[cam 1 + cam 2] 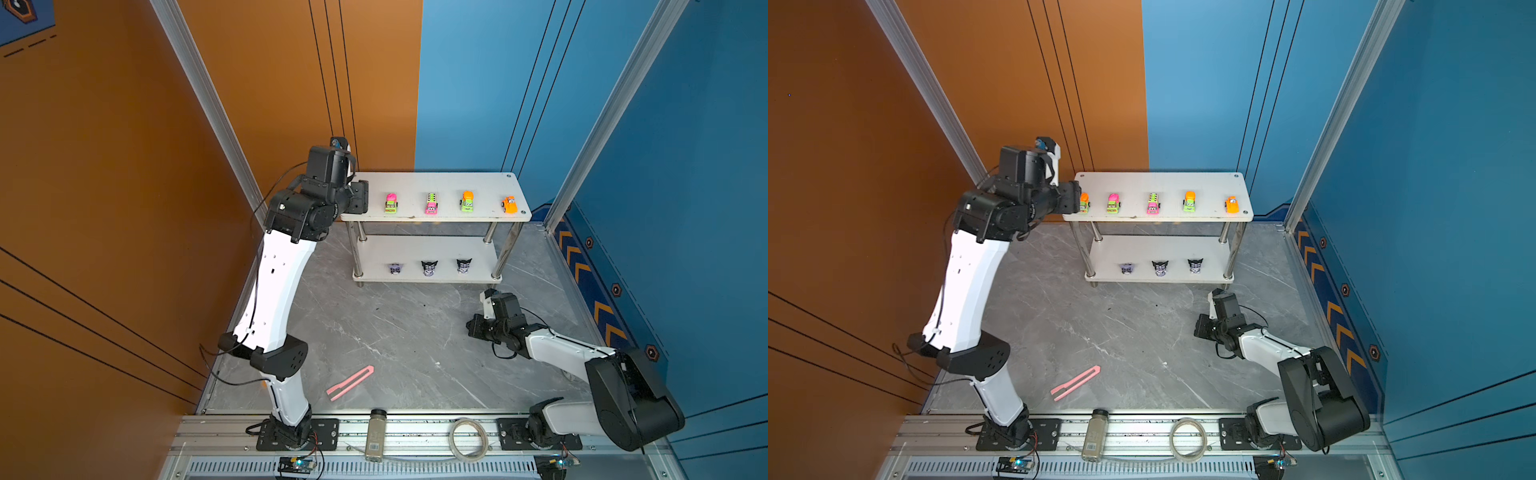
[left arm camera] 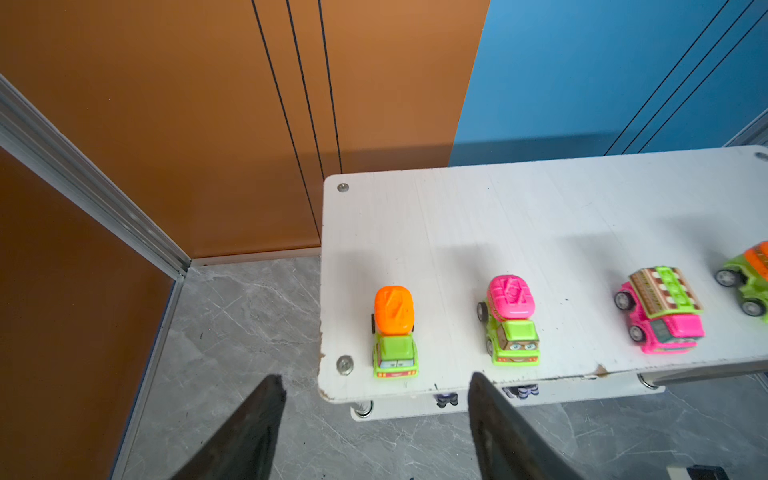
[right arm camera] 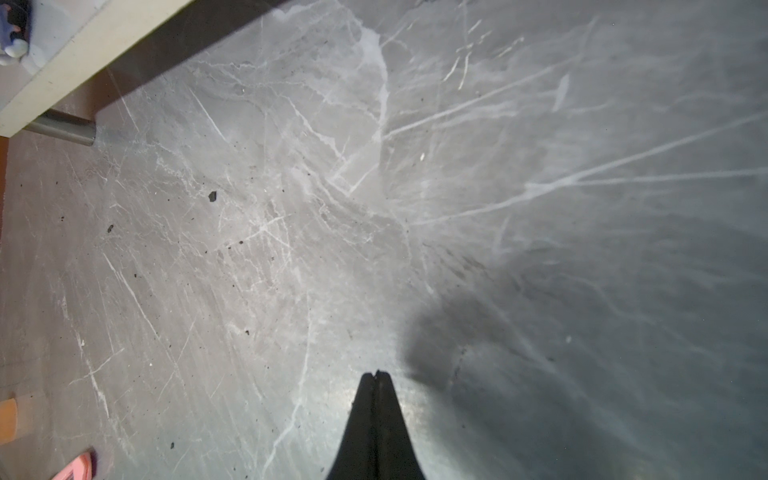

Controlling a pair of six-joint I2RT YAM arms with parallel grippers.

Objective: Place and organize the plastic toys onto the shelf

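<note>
- Our left tool (image 2: 374, 380) stands open, its two dark fingers (image 2: 257, 415) spread wide with nothing between them.
- Just ahead of that gap, the orange-topped green car (image 2: 394, 332) sits upright on the top tier of the shelf (image 2: 540, 208), near the corner. The tool does not touch it.
- Four more toy cars (image 1: 1153, 203) run in a spaced row along the same tier, away from the left tool.
- Three figurines (image 1: 1160, 268) stand in a row on the lower tier, below the left tool and beyond the right one.
- Our right tool (image 3: 377, 374) is closed, tips pressed together and empty, low over the bare counter (image 3: 498, 166) in front of the shelf.
- A pink strip (image 1: 350, 382) lies on the counter, well apart from both tools.
</note>
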